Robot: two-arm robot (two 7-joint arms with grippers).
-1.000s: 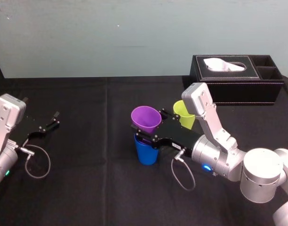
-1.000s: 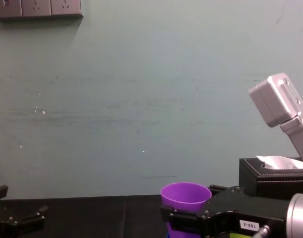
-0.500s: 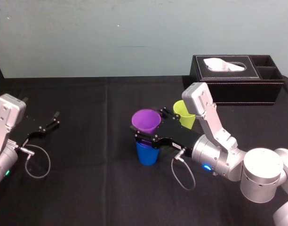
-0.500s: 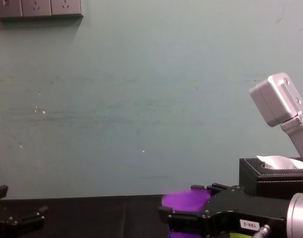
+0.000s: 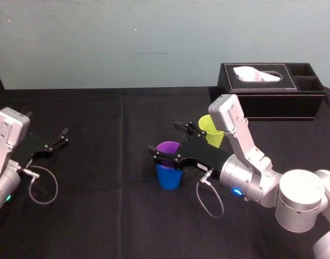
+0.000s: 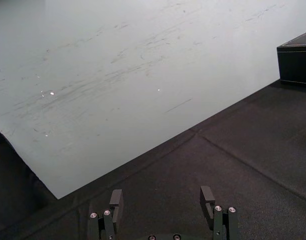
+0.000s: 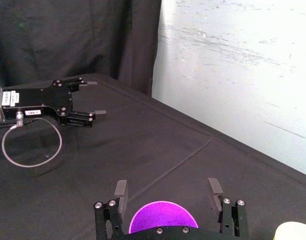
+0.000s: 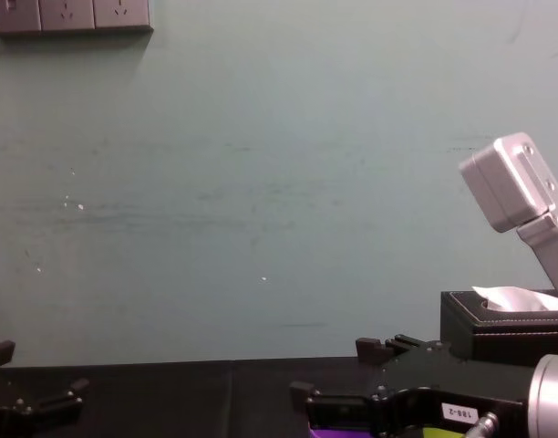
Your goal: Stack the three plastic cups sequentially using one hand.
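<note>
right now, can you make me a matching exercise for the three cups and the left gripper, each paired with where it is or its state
Things:
1. purple cup
2. blue cup
3. yellow-green cup
4. left gripper

Places or states:
A. stands alone, farther back
B. parked open on the robot's left
C. lowest, holds another cup inside it
D. nested in another cup, below the fingers of the open right gripper

Pairs: 1-D, 2-C, 3-A, 4-B

Black-clothed table (image 5: 100, 205): blue cup (image 5: 167, 178), yellow-green cup (image 5: 207, 128), tissue box (image 5: 273, 100).
</note>
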